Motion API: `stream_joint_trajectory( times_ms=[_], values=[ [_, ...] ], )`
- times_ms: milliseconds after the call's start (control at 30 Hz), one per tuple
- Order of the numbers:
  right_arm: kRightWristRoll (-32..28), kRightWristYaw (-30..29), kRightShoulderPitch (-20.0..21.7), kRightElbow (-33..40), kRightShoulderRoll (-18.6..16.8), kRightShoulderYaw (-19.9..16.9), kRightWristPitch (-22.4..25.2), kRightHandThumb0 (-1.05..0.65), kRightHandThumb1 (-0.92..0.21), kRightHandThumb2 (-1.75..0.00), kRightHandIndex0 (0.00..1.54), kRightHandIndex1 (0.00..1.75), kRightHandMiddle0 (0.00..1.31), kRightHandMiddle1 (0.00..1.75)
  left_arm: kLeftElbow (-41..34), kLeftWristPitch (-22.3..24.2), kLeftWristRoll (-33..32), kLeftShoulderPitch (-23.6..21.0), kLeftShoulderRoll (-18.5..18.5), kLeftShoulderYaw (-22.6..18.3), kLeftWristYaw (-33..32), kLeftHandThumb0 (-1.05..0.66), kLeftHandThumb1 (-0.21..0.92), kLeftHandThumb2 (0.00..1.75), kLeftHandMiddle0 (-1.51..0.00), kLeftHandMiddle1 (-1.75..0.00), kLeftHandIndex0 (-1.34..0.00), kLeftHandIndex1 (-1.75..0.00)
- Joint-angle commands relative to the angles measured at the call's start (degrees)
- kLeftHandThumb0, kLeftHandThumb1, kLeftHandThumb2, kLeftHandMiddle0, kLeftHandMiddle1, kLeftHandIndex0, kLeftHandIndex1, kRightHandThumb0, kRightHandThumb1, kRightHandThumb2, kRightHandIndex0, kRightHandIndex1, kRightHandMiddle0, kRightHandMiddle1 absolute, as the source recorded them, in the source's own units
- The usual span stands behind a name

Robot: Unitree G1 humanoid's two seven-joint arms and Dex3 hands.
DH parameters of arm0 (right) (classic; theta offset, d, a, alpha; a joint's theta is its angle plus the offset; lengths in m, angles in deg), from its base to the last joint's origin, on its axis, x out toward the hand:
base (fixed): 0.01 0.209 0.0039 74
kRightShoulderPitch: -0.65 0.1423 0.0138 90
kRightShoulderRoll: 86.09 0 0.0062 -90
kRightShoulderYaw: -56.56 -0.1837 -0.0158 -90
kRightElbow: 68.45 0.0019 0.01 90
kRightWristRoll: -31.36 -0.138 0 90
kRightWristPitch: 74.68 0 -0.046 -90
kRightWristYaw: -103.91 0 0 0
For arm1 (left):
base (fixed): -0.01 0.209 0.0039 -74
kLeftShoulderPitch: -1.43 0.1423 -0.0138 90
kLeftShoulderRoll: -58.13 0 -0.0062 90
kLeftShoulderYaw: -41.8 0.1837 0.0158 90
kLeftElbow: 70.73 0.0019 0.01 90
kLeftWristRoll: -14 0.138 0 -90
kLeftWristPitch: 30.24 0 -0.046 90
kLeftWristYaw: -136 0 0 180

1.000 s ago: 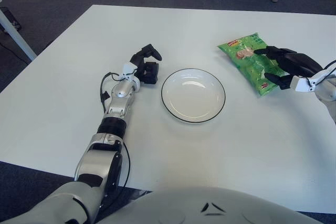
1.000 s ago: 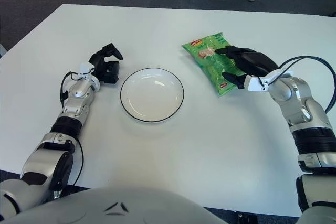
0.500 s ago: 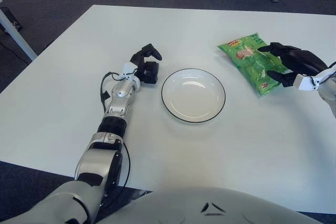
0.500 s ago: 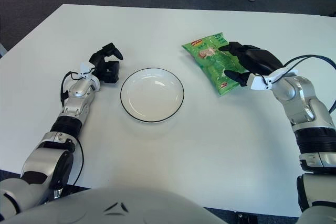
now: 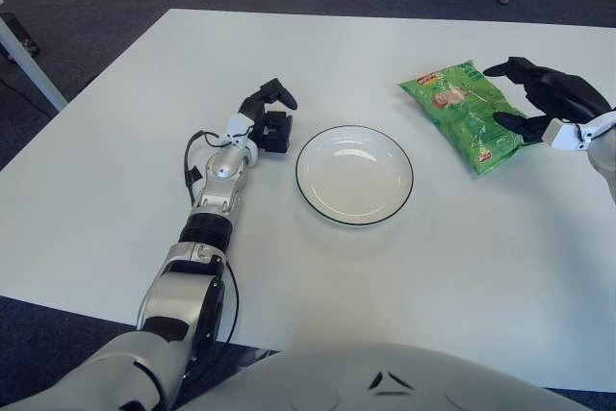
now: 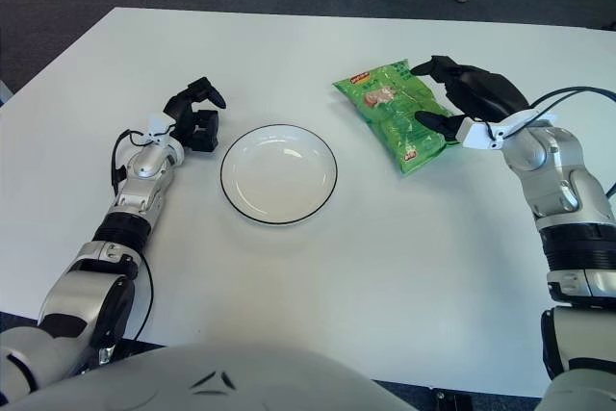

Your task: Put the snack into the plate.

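Two hands in view, only one near the work. The green crinkly plastic snack bag (image 6: pixel 397 115) lies flat on the white rectangular table (image 6: pixel 385 267), on the robot's right side, well apart from the round white plate with a thin dark rim (image 6: pixel 279 173), which sits empty at table centre. The right hand (image 6: pixel 474 95) hovers over the bag's right end, black fingers (image 6: pixel 435 68) spread and arched, one reaching over the bag's far edge and the thumb (image 6: pixel 429 122) sitting at the bag's near right edge; nothing looks pinched, and I cannot tell whether the tips touch the film or sit just above it. From these fingers the bag lies directly below and to the left, toward the plate. Its long axis runs diagonally, from the far-left corner down to the near-right corner, so the fingers straddle it roughly across the short way near the right end. The left hand (image 6: pixel 192 115) is parked beside the plate's left rim, fingers curled, holding nothing, and well apart from the bag. Right hand is clearly the nearer one. Judgement: the grasp is not yet made; the next move needs the fingers to come down and close across the bag's width, then carry it left to the plate. Slippery, puffy film may slide out of a shallow pinch.
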Motion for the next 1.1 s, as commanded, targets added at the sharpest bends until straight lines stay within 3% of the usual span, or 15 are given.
stream_joint_trajectory(
  times_ms=[0,267,433,600,767,1067],
  values=[
    [1.6,-1.6,2.4,0.8,-0.5,0.3,0.3,-0.84,-0.92,-0.84,0.29,0.16,0.0,0.85,2.1,-0.5,1.1,4.1,0.6,0.7,-1.0,-0.49,0.29,1.35,-1.25,-1.75,-0.64,-1.75],
    [5.6,-4.2,6.5,-0.9,-1.8,2.3,2.0,-0.82,-0.92,-0.82,0.32,0.2,0.0,0.88,1.8,-0.6,1.5,4.3,0.8,1.1,-1.5,-0.49,0.28,1.35,-1.25,-1.75,-0.64,-1.75],
    [7.9,-6.2,9.1,-3.5,-2.9,4.0,2.6,-0.82,-0.92,-0.8,0.21,0.55,0.0,0.93,1.7,-1.0,1.9,4.5,0.9,1.3,-2.0,-0.49,0.28,1.36,-1.25,-1.75,-0.64,-1.75],
    [8.6,-6.6,10.5,-4.6,-3.9,5.0,3.5,-0.85,-0.92,-0.81,0.16,0.65,0.0,0.94,1.6,-1.3,2.4,4.6,0.9,1.6,-2.6,-0.5,0.27,1.37,-1.26,-1.75,-0.65,-1.75],
    [8.9,-6.2,11.1,-4.6,-5.4,6.2,4.7,-0.88,-0.92,-0.83,0.14,0.66,0.0,0.93,1.6,-1.7,2.7,4.6,0.9,1.6,-2.6,-0.5,0.27,1.37,-1.26,-1.75,-0.65,-1.75],
    [9.9,-4.2,14.2,-9.4,-7.9,9.9,6.0,-0.99,-0.92,-0.94,0.07,0.43,0.0,0.8,1.7,-2.0,2.5,4.6,0.9,1.7,-2.3,-0.5,0.27,1.37,-1.26,-1.75,-0.65,-1.75]
  ],
)
